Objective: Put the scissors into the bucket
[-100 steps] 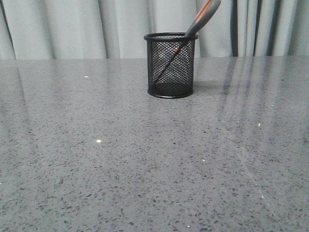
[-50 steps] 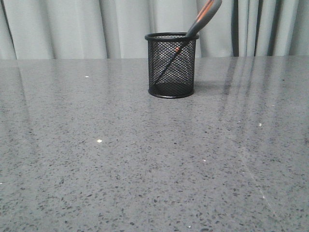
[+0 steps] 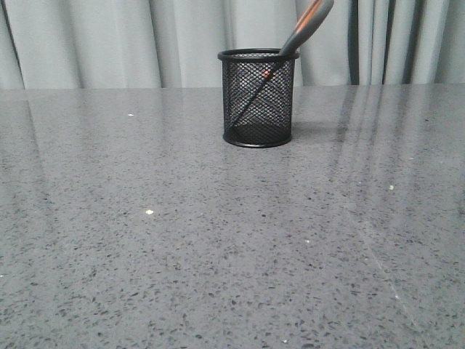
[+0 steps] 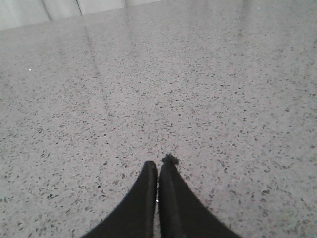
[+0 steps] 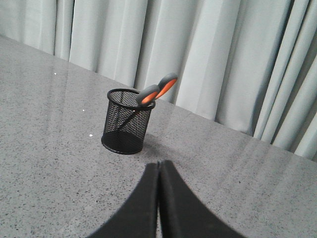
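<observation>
Observation: small black wire-mesh cylindrical bucket (image 3: 258, 98) stands upright on the grey speckled stone table (image 3: 218, 240), toward the far side, in front of the pale grey pleated curtain (image 3: 109, 40).

The scissors with dark grey handles lined in orange (image 3: 305, 23) sit inside the bucket, blades down and visible through the mesh running diagonally toward the base. Handles lean out over the rim on the robot's right side. In the right wrist view both finger loops show clear above the rim (image 5: 154, 92).

Left gripper (image 4: 158, 168): the black fingers are pressed together, nothing between them, hanging over bare table. Bucket is not in that view.

Right gripper (image 5: 159, 166): the fingers likewise meet tip to tip, holding nothing, well apart from the bucket and pointed toward it.

Neither arm appears in the front view.

Assessment: the placement looks complete; the scissors rest in the bucket unsupported and both arms are clear of it. Nothing appears left except perhaps parking the arms. Lean of scissors looks stable; bucket shows no tilt.
</observation>
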